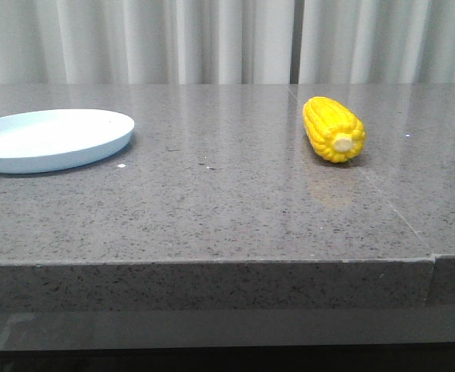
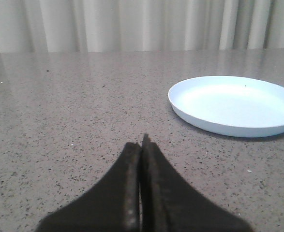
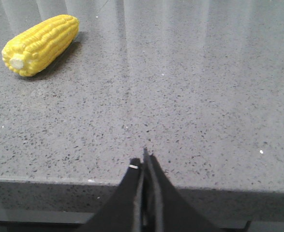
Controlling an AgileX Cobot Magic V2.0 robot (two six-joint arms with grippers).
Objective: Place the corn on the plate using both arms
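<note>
1. Corn (image 1: 334, 129) lies on its side on the right part of the grey speckled desk (image 1: 211, 209) in the front view, its pale cut end turned toward the camera. The plate (image 1: 53, 139) sits at the left edge of the view, well apart from the cob, with nothing on it. White curtains (image 1: 211, 39) hang behind the desk. Neither arm shows here.

2. Left wrist view — the left hand (image 2: 142, 145) is clenched, its two dark fingers pressed flat together with nothing between them. It hangs well above bare desk. The plate lies ahead of it and off to one side, near but not touching.

3. Right wrist view — the right hand (image 3: 144, 159) is likewise clenched on nothing, fingers closed to a thin seam, hovering near the desk's front edge. The corn lies well apart from it, farther onto the desk, cut end facing the near side.
</note>
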